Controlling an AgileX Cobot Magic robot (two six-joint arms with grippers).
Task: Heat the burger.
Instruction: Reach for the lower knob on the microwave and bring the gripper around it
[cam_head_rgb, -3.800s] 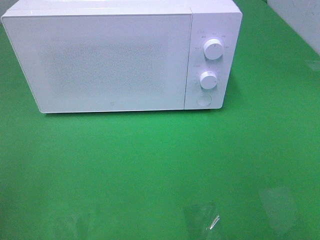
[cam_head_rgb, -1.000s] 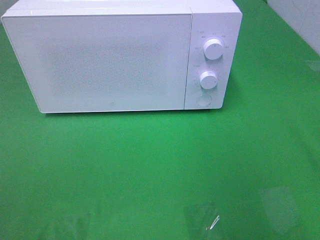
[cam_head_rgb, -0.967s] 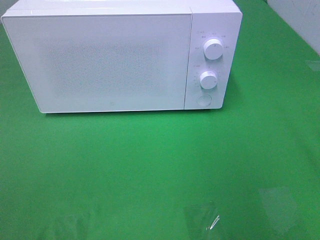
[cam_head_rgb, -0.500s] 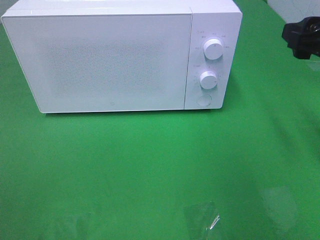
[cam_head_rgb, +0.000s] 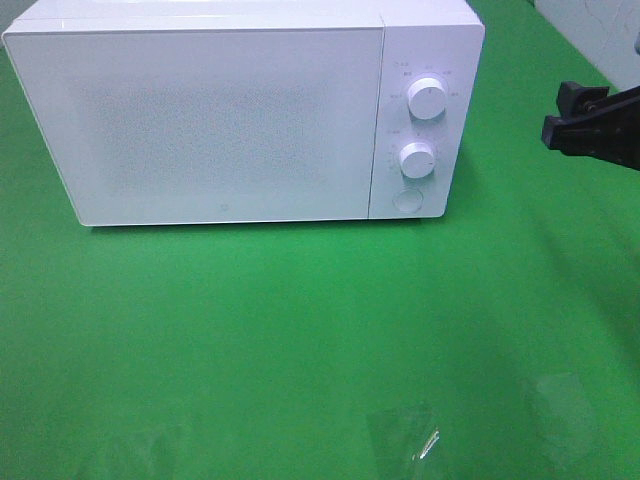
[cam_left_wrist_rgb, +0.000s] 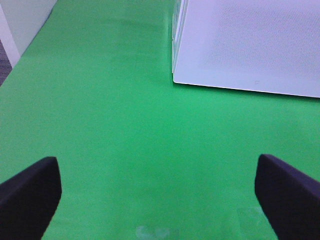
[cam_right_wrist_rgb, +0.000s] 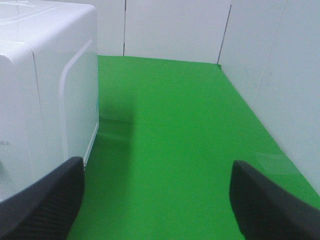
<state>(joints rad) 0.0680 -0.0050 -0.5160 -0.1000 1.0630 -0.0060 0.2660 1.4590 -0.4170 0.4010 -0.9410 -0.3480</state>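
Green matte table cover (cam_head_rgb: 300, 330): fills the high view and runs back to the white wall panels (cam_right_wrist_rgb: 175, 30) seen from the right wrist.

White box-shaped microwave oven (cam_head_rgb: 250, 205): stands on the far half of the cover, front towards the high camera. Its wide white door with a finely dotted window (cam_head_rgb: 200, 120) lies shut, flush with the casing. The window shows nothing of the inside.

Narrow white control strip (cam_head_rgb: 445, 130): to the right of the door.

Right gripper (cam_head_rgb: 557, 108), black: enters at the right edge of the high view, level with the control strip and apart from the oven, above the cover. In its own wrist view the two dark fingers (cam_right_wrist_rgb: 45, 200) stand wide apart with only green cover between them, and the oven's side wall is next to one finger.

Left gripper (cam_left_wrist_rgb: 157, 195): outside the high view. Its wrist view shows the two black fingers (cam_left_wrist_rgb: 27, 195) spread wide over bare cover, nothing between them. A lower corner of the oven door is ahead and to one side.

Upper round white knob (cam_head_rgb: 427, 98) and lower round white knob (cam_head_rgb: 417, 160): one above the other on the strip.

Round white push button (cam_head_rgb: 407, 201): just under the lower knob.

Clear glossy patch (cam_head_rgb: 405, 440): on the cover near the front edge.

Burger: seen in no view, so its place cannot be told
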